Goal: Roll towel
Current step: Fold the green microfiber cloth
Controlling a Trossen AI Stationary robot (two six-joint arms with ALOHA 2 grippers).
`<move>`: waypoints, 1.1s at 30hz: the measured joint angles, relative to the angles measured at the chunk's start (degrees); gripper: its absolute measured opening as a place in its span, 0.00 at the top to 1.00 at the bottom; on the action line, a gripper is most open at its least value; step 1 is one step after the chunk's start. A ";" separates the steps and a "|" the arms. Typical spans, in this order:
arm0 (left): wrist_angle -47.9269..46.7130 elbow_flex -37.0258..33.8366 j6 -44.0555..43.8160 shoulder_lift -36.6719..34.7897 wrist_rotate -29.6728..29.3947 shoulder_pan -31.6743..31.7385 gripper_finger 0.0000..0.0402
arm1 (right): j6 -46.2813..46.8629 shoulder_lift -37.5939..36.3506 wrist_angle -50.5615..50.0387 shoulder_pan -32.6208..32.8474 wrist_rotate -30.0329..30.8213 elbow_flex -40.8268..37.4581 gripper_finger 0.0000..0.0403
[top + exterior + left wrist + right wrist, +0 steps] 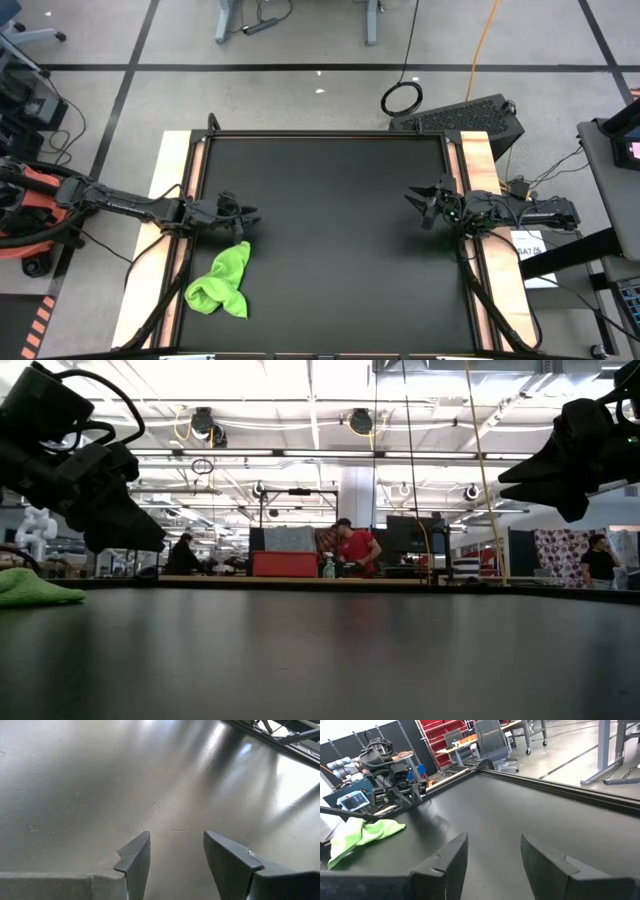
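The lime-green towel (222, 281) lies crumpled on the black tabletop near its left front corner; it also shows in the low view (35, 588) and the right wrist view (362, 835). My left gripper (252, 213) hovers open at the table's left edge, just beyond the towel's far end, with nothing between its fingers (172, 862). My right gripper (412, 196) hovers open at the right edge, far from the towel, with nothing between its fingers (492, 860).
Bare black tabletop (330, 230) stretches between the two grippers. Wooden strips (480, 160) run along the table's left and right sides. Beyond the table are a black case (465, 118), cables and floor; people work at benches in the room behind (355, 550).
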 joint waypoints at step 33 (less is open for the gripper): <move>1.25 0.00 -0.03 0.00 0.00 -0.02 0.53 | 22.30 0.00 -0.01 0.00 -0.02 0.00 0.57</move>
